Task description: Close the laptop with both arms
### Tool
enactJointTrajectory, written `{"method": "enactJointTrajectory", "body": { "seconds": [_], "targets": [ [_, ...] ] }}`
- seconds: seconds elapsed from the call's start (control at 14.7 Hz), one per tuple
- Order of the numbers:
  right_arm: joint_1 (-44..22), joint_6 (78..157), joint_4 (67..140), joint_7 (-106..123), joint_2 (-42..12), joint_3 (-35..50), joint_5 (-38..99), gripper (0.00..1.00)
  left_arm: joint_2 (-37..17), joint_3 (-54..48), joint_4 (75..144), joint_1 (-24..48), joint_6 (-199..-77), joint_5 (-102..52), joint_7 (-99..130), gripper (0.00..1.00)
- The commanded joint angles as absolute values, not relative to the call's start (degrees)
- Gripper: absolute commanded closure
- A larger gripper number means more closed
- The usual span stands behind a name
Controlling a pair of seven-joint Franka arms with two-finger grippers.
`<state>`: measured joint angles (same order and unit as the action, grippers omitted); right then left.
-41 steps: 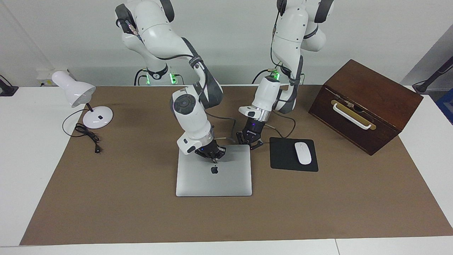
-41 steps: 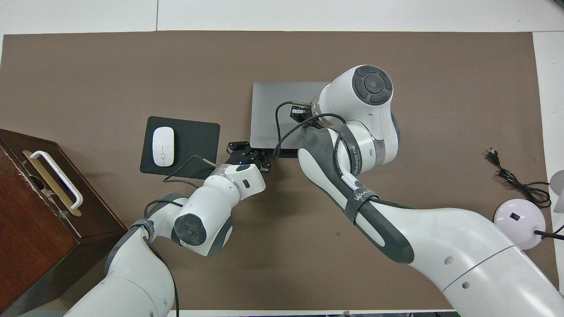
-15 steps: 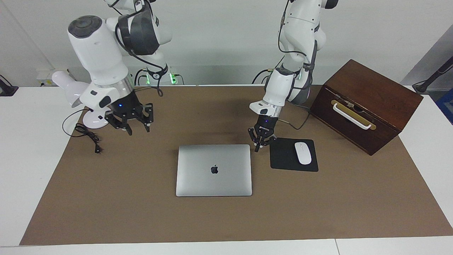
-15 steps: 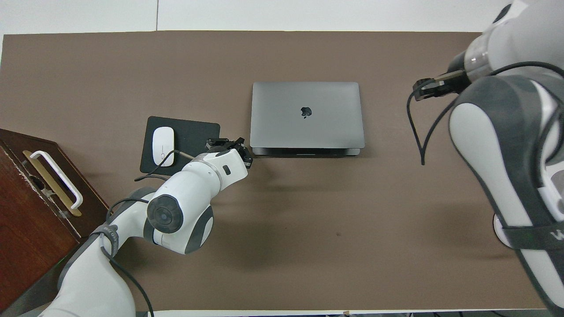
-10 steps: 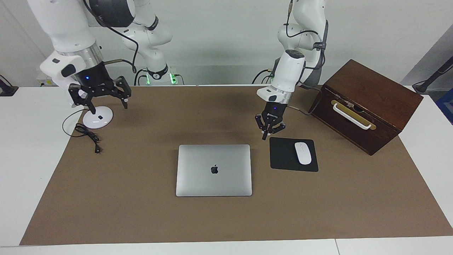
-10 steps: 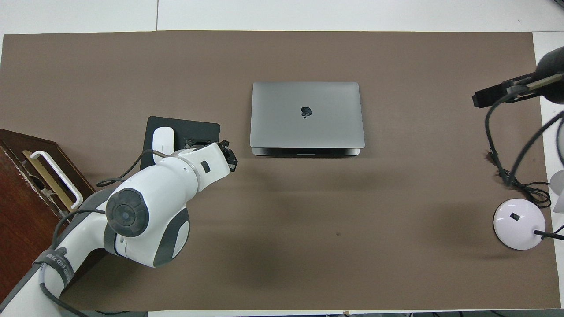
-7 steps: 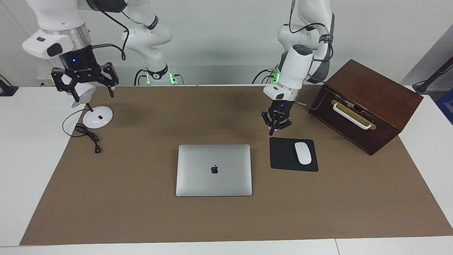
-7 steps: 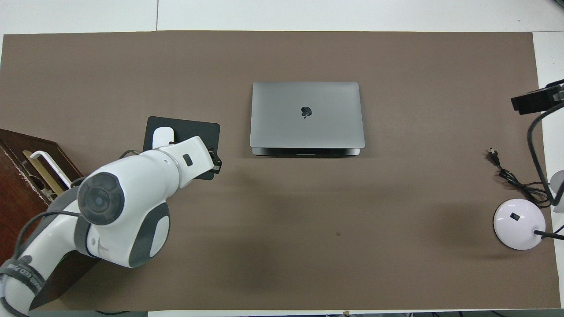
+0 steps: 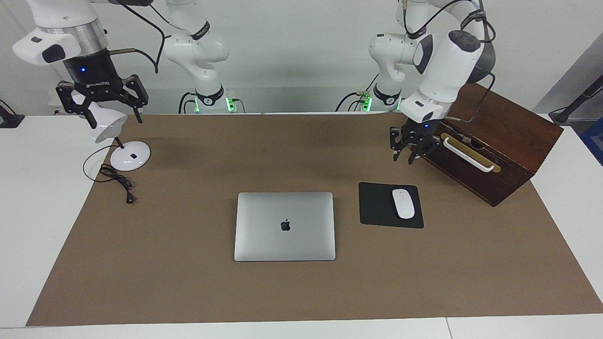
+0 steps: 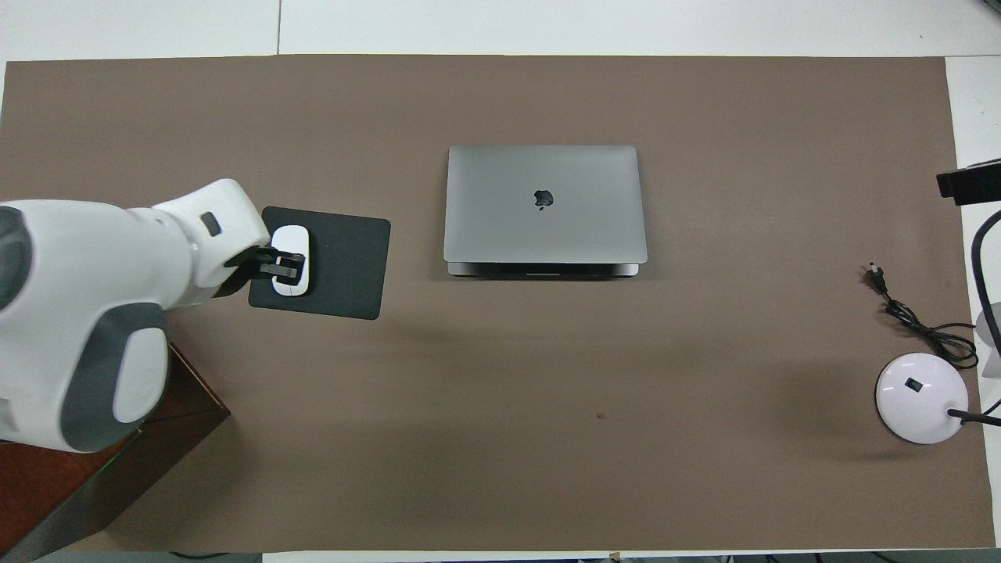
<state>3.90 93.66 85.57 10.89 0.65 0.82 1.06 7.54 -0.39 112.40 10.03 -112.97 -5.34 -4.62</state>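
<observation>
Facing view: laptop (image 9: 284, 226) lying closed beside mouse pad (image 9: 390, 205); left pincer (image 9: 411, 147) hanging open beside wooden box (image 9: 490, 136); right pincer (image 9: 100, 99) spreading open over lamp (image 9: 106, 123).

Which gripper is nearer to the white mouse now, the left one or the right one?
The left. The left gripper hangs over the mat near the wooden box, close to the mouse. The right gripper is up over the lamp, at the right arm's end of the table.
</observation>
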Motion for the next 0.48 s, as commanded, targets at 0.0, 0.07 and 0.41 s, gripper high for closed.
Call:
{"method": "enactJointTrajectory", "body": {
  "seconds": [0.0,0.07,0.41],
  "targets": [
    [6.9,93.1,91.4,5.0,4.3,2.9,2.7,0.0,7.8,-1.1,109.2,6.9,-108.6,-1.6,-4.7,0.0],
    [6.7,92.6,91.3,2.3,4.2,2.9,2.7,0.0,8.5,-1.1,109.2,6.4,-108.6,-1.1,-4.7,0.0],
    [5.5,93.0,91.8,-1.4,3.7,2.9,1.7,0.0,9.8,-1.1,109.1,3.0,-107.1,-1.1,-4.7,0.0]
  ]
}}
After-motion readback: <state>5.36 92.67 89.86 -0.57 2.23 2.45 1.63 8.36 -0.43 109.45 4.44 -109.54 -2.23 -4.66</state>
